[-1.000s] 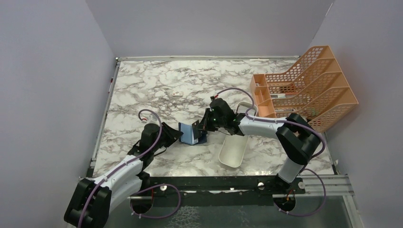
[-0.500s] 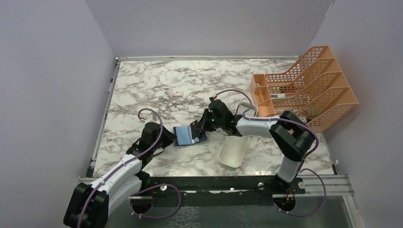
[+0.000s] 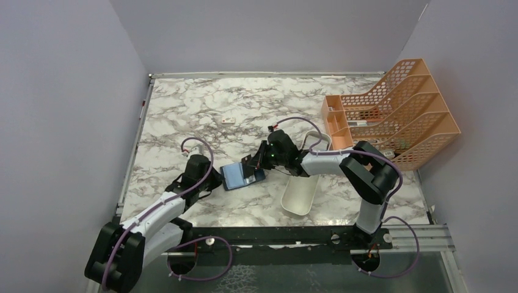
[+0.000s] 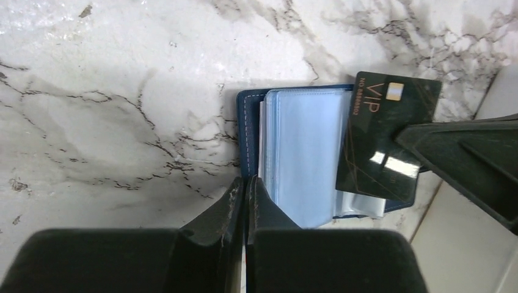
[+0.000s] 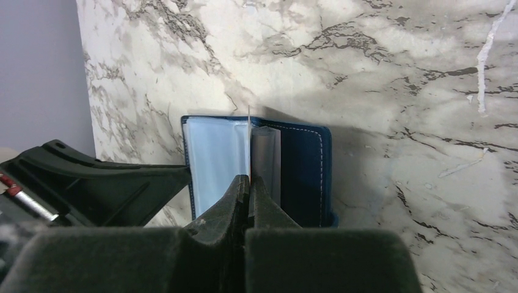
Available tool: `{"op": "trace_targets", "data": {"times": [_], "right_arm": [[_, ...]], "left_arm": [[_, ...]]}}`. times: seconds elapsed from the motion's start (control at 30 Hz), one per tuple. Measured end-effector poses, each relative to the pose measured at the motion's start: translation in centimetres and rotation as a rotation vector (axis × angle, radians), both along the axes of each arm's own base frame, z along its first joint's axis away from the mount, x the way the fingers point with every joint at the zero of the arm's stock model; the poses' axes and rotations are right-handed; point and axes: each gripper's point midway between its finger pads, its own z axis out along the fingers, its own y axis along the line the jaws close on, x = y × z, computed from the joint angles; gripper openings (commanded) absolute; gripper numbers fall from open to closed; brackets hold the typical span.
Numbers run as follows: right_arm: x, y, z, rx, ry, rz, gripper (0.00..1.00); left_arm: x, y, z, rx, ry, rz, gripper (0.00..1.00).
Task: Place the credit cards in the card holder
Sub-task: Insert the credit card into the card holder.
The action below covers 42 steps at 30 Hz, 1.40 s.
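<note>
A navy-blue card holder lay open on a marble-patterned table, its pale blue clear sleeves facing up. In the overhead view it sat just left of the frame's centre, between the tips of the two arms.

A dark credit card with gold "VIP" lettering and a small chip patch was tilted over the right part of the holder in the left wrist view, overlapping the sleeves. Whether its edge had entered a sleeve could not be told.

The right gripper was clamped tight on that card. In its own wrist view the card showed edge-on, as a thin pale line rising from between the closed fingertips.

The left gripper, at the lower middle of its wrist view, had its fingers drawn together to a narrow slit. The tips met the holder's left edge. Whether they pinched the cover could not be told.

A long white tray lay near the holder on its right in the overhead view, with the right arm crossing above it. A tiny white block sat well apart, higher in the frame. An orange mesh file rack stood at the upper right.
</note>
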Motion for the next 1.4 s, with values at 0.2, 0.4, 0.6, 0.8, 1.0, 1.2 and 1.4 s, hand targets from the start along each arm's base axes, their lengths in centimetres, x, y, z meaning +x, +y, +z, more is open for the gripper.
{"op": "trace_targets", "data": {"times": [0.2, 0.4, 0.6, 0.8, 1.0, 1.2, 1.4], "right_arm": [[-0.2, 0.2, 0.1, 0.024, -0.012, 0.012, 0.01], [-0.5, 0.3, 0.0, 0.045, -0.014, 0.03, 0.01], [-1.0, 0.6, 0.1, 0.078, -0.012, 0.053, 0.01], [-1.1, 1.0, 0.1, 0.1, 0.001, 0.055, 0.01], [-1.3, 0.8, -0.1, 0.111, 0.02, 0.04, 0.01], [-1.7, 0.9, -0.5, 0.102, 0.03, 0.026, 0.01], [-2.1, 1.3, -0.6, 0.093, 0.026, 0.009, 0.01]], "left_arm": [[-0.1, 0.0, -1.2, 0.023, 0.032, -0.01, 0.0], [0.1, 0.0, -1.2, 0.029, 0.022, -0.017, 0.0], [0.1, 0.1, -1.0, 0.035, 0.006, -0.027, 0.0], [0.1, 0.1, -0.7, 0.037, -0.011, -0.034, 0.0], [0.0, 0.2, -0.8, 0.04, -0.008, -0.036, 0.0], [-0.1, 0.2, -0.9, 0.042, -0.008, -0.036, 0.0], [-0.2, 0.2, -0.9, 0.041, -0.009, -0.036, 0.0]]}}
